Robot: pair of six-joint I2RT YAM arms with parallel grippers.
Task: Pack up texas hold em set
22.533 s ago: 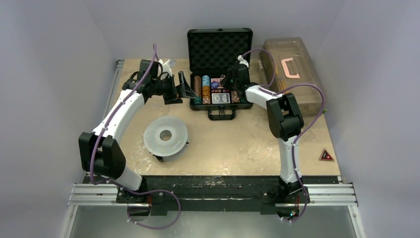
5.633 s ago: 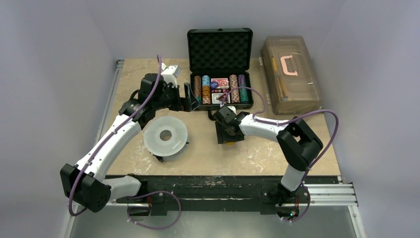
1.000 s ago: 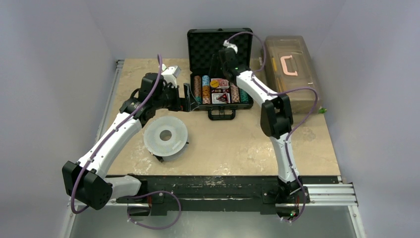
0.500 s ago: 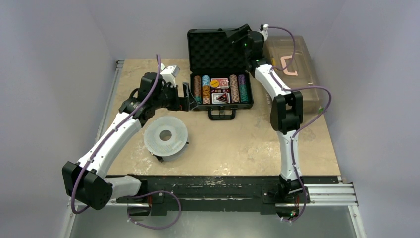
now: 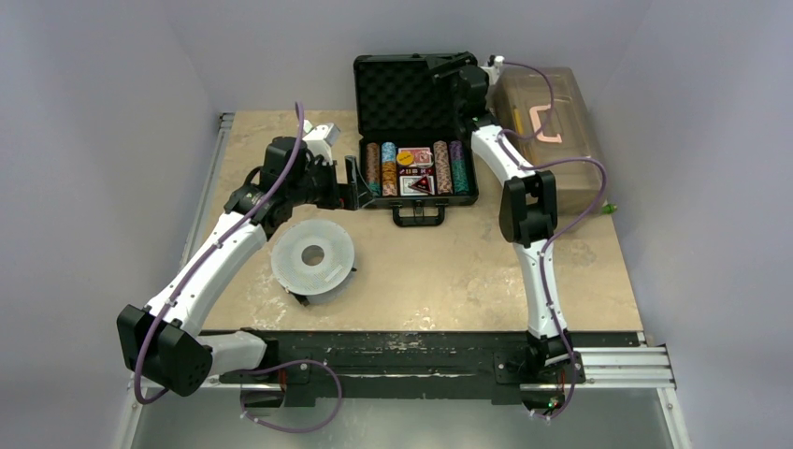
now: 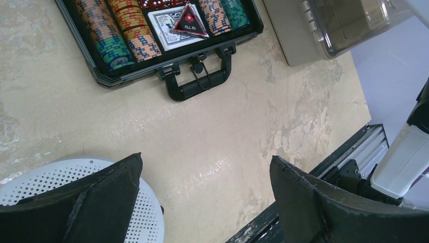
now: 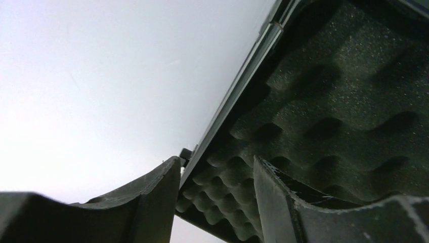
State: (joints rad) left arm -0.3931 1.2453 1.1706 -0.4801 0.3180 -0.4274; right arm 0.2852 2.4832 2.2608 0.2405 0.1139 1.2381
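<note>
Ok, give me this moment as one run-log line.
case: open | right gripper: jaws astride lid top edge, grip unclear | left gripper: open, hovers beside case | chips, decks: inside

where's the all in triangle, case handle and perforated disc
all in triangle [image 6: 188,23], left wrist view, red centre
case handle [image 6: 200,86], left wrist view, middle of grip
perforated disc [image 5: 337,253], top view, right of hole

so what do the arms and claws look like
The left arm and right arm have white tubular links, chunky black joint housings and a thin purple cable looping along each. The left claw and right claw each have two black, wedge-shaped, matte fingers.
</note>
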